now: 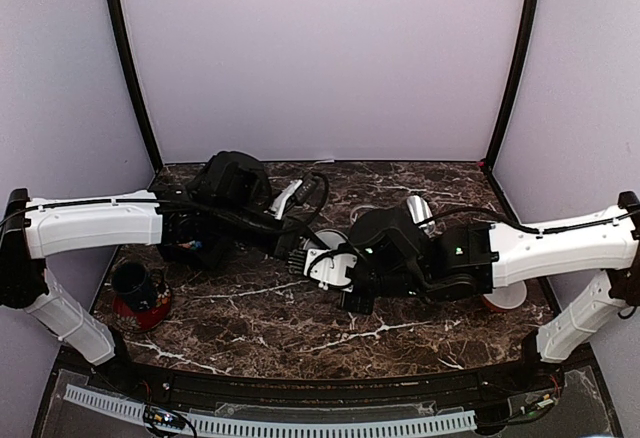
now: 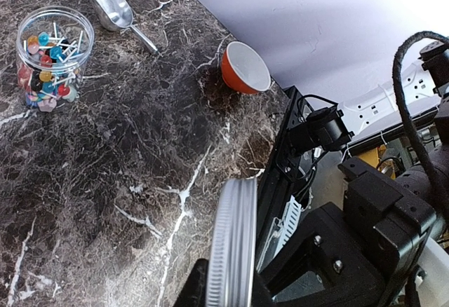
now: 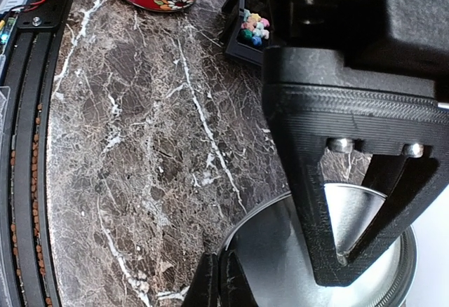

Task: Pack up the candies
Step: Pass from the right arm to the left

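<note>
Top external view: both arms reach inward and meet over the middle of the table (image 1: 300, 333). Containers: a clear jar (image 2: 55, 8) stands upright and uncovered in the left wrist view, holding mixed-colour candies (image 2: 43, 76). A black tray (image 3: 235, 37) in the right wrist view holds a small cluster of more candies in pink, yellow, green and blue. A blue cup (image 1: 133, 283) sits on a red patterned saucer (image 1: 150, 313) near the table's left edge; its contents cannot be seen. An orange bowl (image 2: 247, 65) with a white interior sits near the table's right edge, and a metal scoop (image 2: 109, 2) lies near the jar. The left gripper (image 2: 231, 289) pinches a round metal lid (image 2: 235, 244) across its faces, the lid seen edge-on. The right gripper (image 3: 219, 282) has its fingers pressed together, tips at the lid's rim; contact cannot be confirmed. Surface: dark brown marble with white veins, with a black rail along the near edge. Room: plain pale walls (image 1: 320, 58) on three sides, black posts (image 1: 128, 68) in the corners. Orientation: thin white sticks among the candies in the jar lean at mixed angles, mostly upward toward the mouth. The tray candies are too small for a long axis to be read.
</note>
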`<action>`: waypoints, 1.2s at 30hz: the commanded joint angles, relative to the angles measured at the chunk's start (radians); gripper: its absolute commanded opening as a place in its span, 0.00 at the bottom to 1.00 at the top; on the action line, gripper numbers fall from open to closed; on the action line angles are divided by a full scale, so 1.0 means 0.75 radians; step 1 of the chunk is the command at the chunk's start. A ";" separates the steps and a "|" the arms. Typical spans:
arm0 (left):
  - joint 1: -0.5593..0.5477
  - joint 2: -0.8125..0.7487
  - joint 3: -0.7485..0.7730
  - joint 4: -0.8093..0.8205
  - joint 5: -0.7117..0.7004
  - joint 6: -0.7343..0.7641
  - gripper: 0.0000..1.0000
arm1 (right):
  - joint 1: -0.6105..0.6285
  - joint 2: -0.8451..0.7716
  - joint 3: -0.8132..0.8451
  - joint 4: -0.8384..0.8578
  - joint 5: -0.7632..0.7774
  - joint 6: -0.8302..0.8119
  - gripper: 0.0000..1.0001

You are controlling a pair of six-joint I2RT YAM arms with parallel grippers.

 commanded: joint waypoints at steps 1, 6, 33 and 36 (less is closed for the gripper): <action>0.005 0.008 -0.041 0.025 0.078 -0.080 0.11 | 0.020 -0.041 0.041 0.028 0.151 -0.033 0.00; 0.019 0.006 -0.083 0.118 0.124 -0.169 0.04 | 0.052 -0.012 0.051 0.026 0.244 -0.056 0.01; 0.084 -0.031 -0.169 0.251 0.157 -0.376 0.01 | 0.143 -0.289 -0.194 0.098 0.327 -0.288 0.52; 0.095 -0.033 -0.184 0.280 0.173 -0.409 0.01 | 0.178 -0.250 -0.220 0.161 0.371 -0.347 0.51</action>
